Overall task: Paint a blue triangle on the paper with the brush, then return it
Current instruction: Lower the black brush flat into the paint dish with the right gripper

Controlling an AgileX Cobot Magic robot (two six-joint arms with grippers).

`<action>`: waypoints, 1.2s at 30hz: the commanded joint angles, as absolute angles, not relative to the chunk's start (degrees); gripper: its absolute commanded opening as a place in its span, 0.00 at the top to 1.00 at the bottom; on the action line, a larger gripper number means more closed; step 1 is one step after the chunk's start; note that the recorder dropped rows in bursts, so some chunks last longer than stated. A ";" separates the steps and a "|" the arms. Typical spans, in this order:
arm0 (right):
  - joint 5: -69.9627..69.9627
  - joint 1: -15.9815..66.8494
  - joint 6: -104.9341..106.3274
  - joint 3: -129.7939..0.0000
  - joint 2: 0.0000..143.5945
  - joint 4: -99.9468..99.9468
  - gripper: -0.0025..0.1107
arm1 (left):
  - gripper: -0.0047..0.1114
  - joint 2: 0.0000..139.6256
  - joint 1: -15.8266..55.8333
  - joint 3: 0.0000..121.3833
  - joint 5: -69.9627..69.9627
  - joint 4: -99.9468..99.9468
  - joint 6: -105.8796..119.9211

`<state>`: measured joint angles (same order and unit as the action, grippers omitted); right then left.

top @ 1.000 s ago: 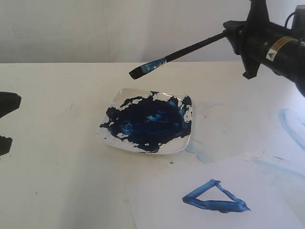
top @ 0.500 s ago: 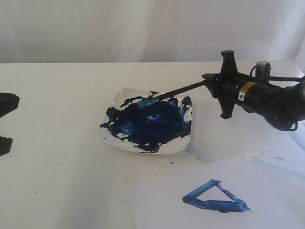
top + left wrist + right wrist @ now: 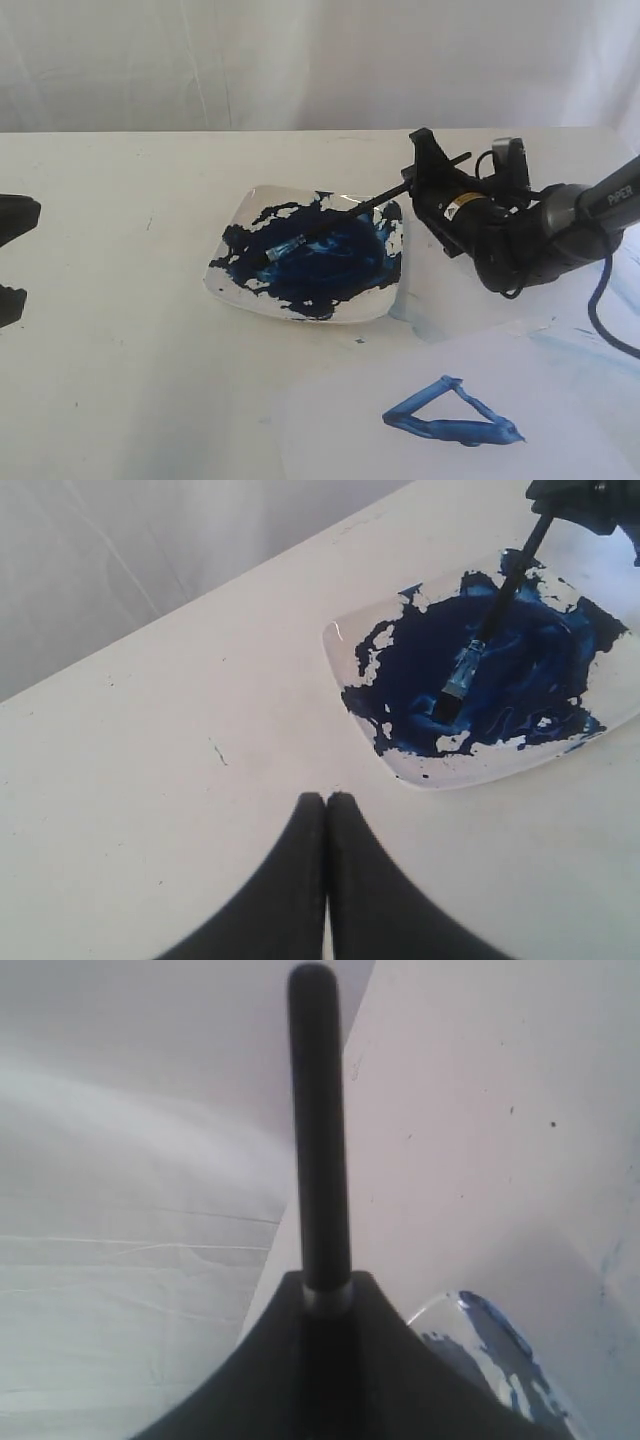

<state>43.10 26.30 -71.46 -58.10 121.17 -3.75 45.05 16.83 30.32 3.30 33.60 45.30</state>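
Note:
The brush (image 3: 330, 222) slants down across the plate (image 3: 225, 285), its blue-stained bristles resting in the dark-blue paint blotch (image 3: 320, 262). My right gripper (image 3: 424, 180) is shut on the black handle just right of the plate, and the handle's end pokes out behind it. The right wrist view shows that handle (image 3: 318, 1130) rising from the closed jaws. The paper (image 3: 570, 385) lies at the front right with the blue triangle (image 3: 450, 415) on it. My left gripper (image 3: 326, 800) is shut on nothing over bare table, short of the plate (image 3: 440, 775) and the brush (image 3: 480, 640).
Pale blue smears (image 3: 612, 262) stain the table at the right and by the plate's corner (image 3: 420, 322). Part of the left arm (image 3: 15, 218) juts in at the far left edge. A white backdrop (image 3: 300, 60) closes off the back.
My right gripper has come down and leftward from high at the back right. The brush tip has dropped from the air into the paint and now lies further into the plate.

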 commanded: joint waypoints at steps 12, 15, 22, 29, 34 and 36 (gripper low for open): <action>35.21 27.36 -58.34 -58.27 121.23 -11.74 0.89 | 0.96 44.64 16.72 29.92 2.59 35.12 44.76; 35.40 27.36 -58.10 -58.27 121.23 -11.85 0.76 | 0.96 44.64 16.72 29.92 2.59 35.12 44.76; 35.56 27.36 -58.10 -58.27 121.23 -12.17 0.52 | 0.96 44.64 16.72 29.92 2.60 35.12 44.91; 28.13 27.36 -58.22 -58.27 119.19 -11.90 0.51 | 0.96 44.64 16.72 29.92 1.75 35.12 44.88; 24.75 27.24 -56.64 -58.17 116.12 -9.88 0.51 | 0.96 44.64 16.72 29.92 1.75 35.12 44.88; 21.69 26.81 -55.84 -58.17 114.07 -8.73 0.51 | 0.96 44.64 16.72 29.92 1.75 35.12 44.88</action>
